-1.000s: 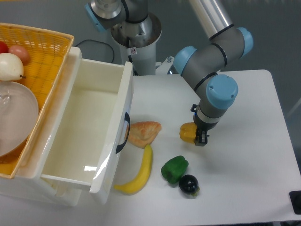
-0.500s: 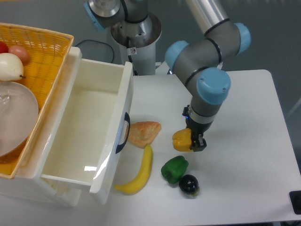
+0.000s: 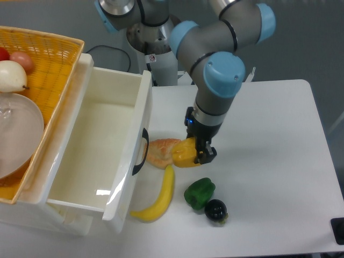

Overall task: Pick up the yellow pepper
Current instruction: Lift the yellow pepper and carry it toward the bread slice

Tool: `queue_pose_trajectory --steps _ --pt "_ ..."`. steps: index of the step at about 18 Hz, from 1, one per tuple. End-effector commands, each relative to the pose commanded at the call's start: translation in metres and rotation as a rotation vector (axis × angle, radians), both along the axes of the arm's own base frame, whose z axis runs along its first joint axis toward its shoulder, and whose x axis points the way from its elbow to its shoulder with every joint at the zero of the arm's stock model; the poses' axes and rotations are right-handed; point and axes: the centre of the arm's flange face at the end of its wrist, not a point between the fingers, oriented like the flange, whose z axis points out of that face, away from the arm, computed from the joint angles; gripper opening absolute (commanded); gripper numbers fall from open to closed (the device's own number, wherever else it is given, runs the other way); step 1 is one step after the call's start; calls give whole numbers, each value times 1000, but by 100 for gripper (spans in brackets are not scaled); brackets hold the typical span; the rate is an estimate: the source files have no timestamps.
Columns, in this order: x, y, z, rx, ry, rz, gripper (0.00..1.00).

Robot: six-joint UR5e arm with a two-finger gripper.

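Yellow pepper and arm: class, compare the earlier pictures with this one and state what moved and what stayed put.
The gripper, jaws shut on the yellow pepper, carried it left until it overlaps the croissant. The banana, green pepper, black ball and open drawer stayed put.

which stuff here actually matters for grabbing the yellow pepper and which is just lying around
Belongs to the job:
yellow pepper, held in the gripper

Just lying about:
banana
green pepper
black round fruit
pastry
open white drawer
yellow basket holding a glass bowl and other produce
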Motion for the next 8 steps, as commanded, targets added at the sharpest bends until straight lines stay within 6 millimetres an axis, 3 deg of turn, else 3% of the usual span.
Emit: queue_pose_trajectory --steps 8 --pt "6 2 -6 -7 -5 -23 40"
